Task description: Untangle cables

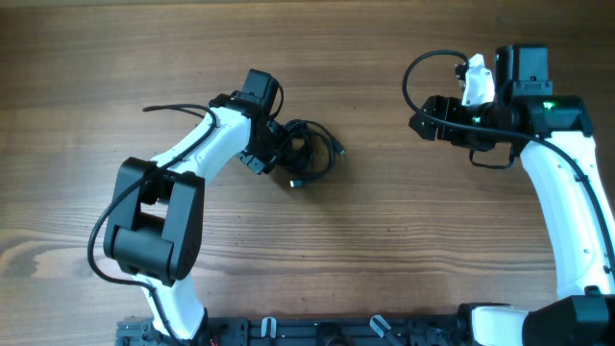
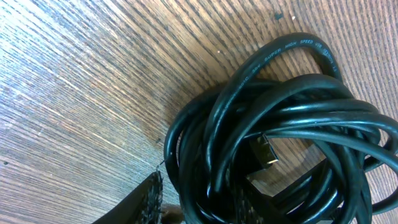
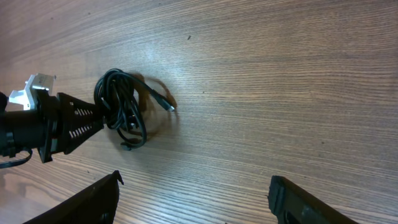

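Cables point(image 1: 306, 154), glossy black coils on grained wood table point(image 1: 384, 240); right hand point(image 3: 196, 194) spread, left hand point(image 1: 281, 154) unclear.

There are one table point(image 1: 384, 259), one knotted bundle of cables point(image 1: 307, 154) and two arms: left arm point(image 1: 207, 144), right arm point(image 1: 555, 197).

My left gripper point(image 1: 281, 154) sits against the left side of the cables point(image 1: 307, 154), and my left arm point(image 1: 207, 144) behind it closes off that approach. The bundle's far, near and right sides lie open, except for two plug ends point(image 1: 338, 149) poking out, one on the near side and one on the right. From there a broad stretch of bare table point(image 1: 384, 221) runs to my right gripper point(image 1: 419, 123), which can cross it freely. Its fingers point(image 3: 99, 199) stand wide apart with only wood between them. My right arm's own wire point(image 1: 413, 77) loops out beside that gripper.
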Available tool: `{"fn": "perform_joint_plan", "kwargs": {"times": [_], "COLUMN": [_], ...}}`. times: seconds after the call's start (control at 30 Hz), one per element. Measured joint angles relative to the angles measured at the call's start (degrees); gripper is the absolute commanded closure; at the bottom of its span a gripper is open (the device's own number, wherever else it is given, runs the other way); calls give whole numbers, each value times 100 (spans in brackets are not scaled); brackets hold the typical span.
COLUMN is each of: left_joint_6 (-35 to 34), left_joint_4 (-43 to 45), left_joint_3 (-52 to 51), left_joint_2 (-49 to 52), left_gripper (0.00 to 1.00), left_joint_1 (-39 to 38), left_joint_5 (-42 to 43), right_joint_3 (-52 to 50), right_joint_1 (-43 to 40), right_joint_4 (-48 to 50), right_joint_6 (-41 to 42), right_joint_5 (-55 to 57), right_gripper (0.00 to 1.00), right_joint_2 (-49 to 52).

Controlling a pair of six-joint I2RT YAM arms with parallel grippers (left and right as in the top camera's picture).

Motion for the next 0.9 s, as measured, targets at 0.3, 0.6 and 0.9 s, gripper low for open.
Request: {"fn": "perform_joint_plan", "kwargs": {"times": [0.3, 0.6, 0.9], "left_joint_6": [0, -22, 459], "left_joint_4": [-28, -55, -24], "left_joint_3": [2, 17, 22], "left_joint_2": [0, 0, -13], "left_gripper": [68, 96, 96], "left_joint_1": [-44, -96, -66], "left_joint_5": [-2, -42, -28], "right_joint_3": [0, 0, 0], "right_joint_1": [0, 0, 2], "right_joint_4": [0, 0, 83], "right_joint_6": [0, 0, 2], "right_joint_5": [0, 2, -164], "right_gripper": [21, 21, 22], "right_joint_2": [0, 0, 0]}}
